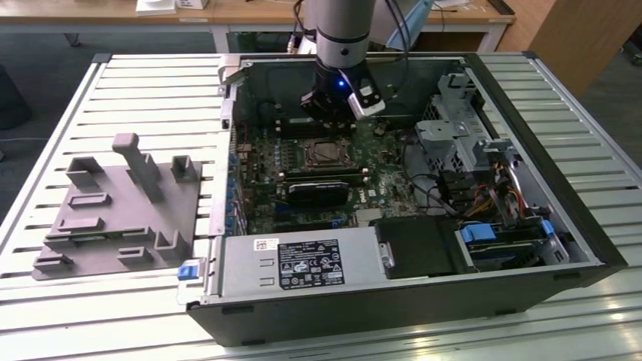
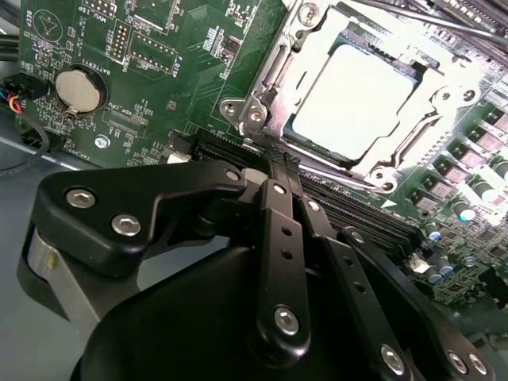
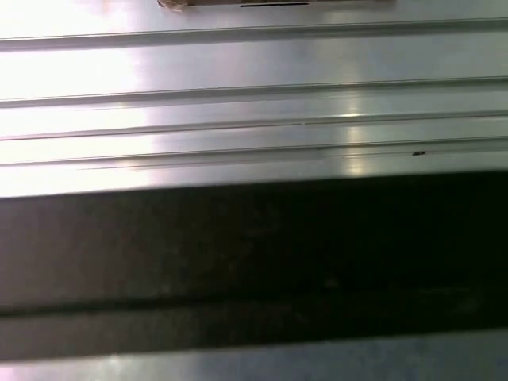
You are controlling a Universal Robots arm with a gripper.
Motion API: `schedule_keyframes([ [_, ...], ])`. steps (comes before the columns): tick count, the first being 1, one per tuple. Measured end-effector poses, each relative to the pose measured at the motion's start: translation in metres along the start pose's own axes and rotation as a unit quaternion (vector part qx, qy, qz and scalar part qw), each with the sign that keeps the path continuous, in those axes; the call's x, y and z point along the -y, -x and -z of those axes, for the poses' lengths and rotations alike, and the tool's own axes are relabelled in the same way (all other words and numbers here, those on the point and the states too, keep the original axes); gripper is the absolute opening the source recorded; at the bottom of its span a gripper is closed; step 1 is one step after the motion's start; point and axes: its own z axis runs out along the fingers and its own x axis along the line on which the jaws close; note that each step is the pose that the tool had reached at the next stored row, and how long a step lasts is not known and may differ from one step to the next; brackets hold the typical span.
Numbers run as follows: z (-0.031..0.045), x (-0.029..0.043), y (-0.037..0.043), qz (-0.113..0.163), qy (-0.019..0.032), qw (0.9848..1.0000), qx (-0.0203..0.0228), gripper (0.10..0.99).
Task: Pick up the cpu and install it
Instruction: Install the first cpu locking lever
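Observation:
The cpu (image 2: pixel 349 99), a pale silver square, lies flat in the motherboard socket with a shiny metal frame (image 2: pixel 262 99) around its rim. In the exterior view the socket (image 1: pixel 323 153) sits mid-board inside the open computer case (image 1: pixel 561 248). My gripper (image 1: pixel 325 119) hangs just above and behind the socket. In the second wrist view its black fingers (image 2: pixel 279 171) meet at their tips, shut with nothing between them, a little short of the socket's near corner.
A grey moulded tray (image 1: pixel 116 210) lies on the slatted table (image 3: pixel 254 103) at the exterior view's left. Inside the case are a black card (image 1: pixel 319 192), a power supply (image 1: pixel 301 263), drive cages (image 1: pixel 452 135) and cables. A coin battery (image 2: pixel 79 87) sits on the board.

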Motion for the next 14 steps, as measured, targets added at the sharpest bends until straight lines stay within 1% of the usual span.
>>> schedule_keyframes([
  [6, -0.0009, 0.0, 0.001, 0.0, -0.0011, 1.0, -0.0001, 0.106],
  [11, 0.0005, -0.0002, 0.0011, 0.0, -0.0046, 1.0, 0.0001, 0.106],
  [14, 0.0012, -0.0002, 0.0011, 0.0, -0.0055, 1.0, 0.0003, 0.106],
])
